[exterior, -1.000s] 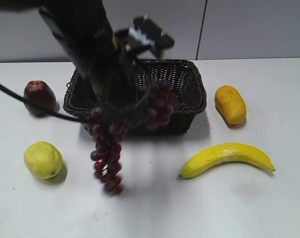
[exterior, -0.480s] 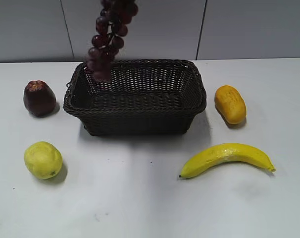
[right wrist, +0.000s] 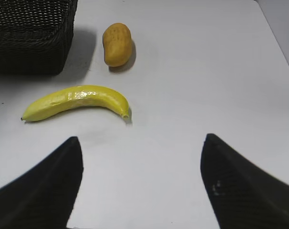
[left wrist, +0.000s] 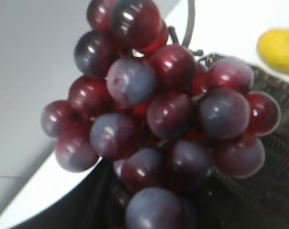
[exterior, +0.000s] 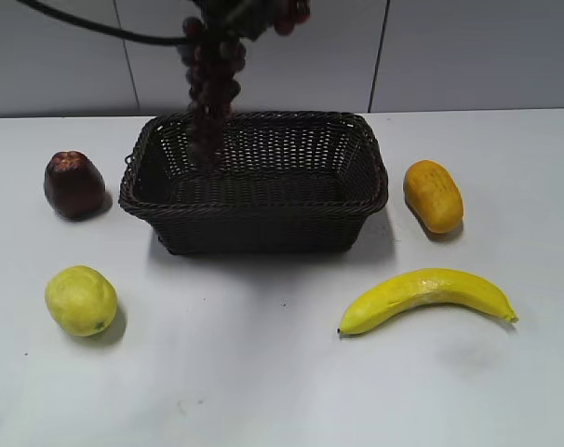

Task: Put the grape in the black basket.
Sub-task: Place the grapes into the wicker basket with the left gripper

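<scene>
— Where is the long bunch of dark red-purple grapes (exterior: pixel 210 88) hanging?

— Above the left rear part of the dark woven wicker basket (exterior: pixel 254 219), which is sitting on the white counter (exterior: pixel 282 372) before a grey panelled wall (exterior: pixel 468 56).

— And the hands?

— The left one is holding the grapes. The right hand (right wrist: pixel 142 186) is wide open, holding nothing.

The grape (exterior: pixel 210 88) bunch is dark red-purple; in the left wrist view its berries (left wrist: pixel 168 117) show a glossy maroon skin with a bluish-grey bloom. The black basket (exterior: pixel 254 223) is a brown-black woven wicker weave. The banana (exterior: pixel 423 297) is bright yellow. The oval fruit (exterior: pixel 432 195) is orange-yellow. The round fruit (exterior: pixel 80 300) is yellow-green. The single fruit (exterior: pixel 73 183) is dark maroon. The table (exterior: pixel 282 391) is white. The right gripper's fingers (right wrist: pixel 44 191) are black.
</scene>
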Tool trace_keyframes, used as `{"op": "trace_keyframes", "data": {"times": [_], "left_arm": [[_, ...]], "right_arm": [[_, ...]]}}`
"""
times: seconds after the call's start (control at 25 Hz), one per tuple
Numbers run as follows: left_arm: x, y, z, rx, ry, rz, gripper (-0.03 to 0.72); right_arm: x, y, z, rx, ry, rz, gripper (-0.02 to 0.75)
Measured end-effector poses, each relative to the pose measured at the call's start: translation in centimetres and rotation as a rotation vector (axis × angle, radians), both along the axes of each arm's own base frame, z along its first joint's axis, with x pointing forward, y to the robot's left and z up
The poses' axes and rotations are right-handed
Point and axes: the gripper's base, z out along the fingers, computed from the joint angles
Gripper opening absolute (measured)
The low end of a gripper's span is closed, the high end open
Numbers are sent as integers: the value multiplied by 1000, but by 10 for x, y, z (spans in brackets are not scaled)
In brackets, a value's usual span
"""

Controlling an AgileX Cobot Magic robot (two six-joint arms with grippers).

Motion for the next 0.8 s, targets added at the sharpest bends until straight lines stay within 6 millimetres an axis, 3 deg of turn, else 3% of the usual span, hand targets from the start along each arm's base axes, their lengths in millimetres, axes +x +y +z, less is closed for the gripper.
{"op": "trace_keyframes", "data": {"times": [0.24, 0.36, 0.56, 0.72, 0.8], "left_arm": [[20, -13, -86, 141, 198, 0, 298], [18, -14, -111, 196, 301, 0, 295], [16, -16, -124, 196, 368, 0, 322], [15, -16, -119, 190, 362, 0, 589], [14, -15, -113, 183, 354, 0, 624]], "right_arm": [[0, 0, 0, 0, 0, 0, 585], [0, 0, 0, 0, 0, 0, 585], [0, 0, 0, 0, 0, 0, 585], [0, 0, 0, 0, 0, 0, 585], [0, 0, 0, 0, 0, 0, 585]]}}
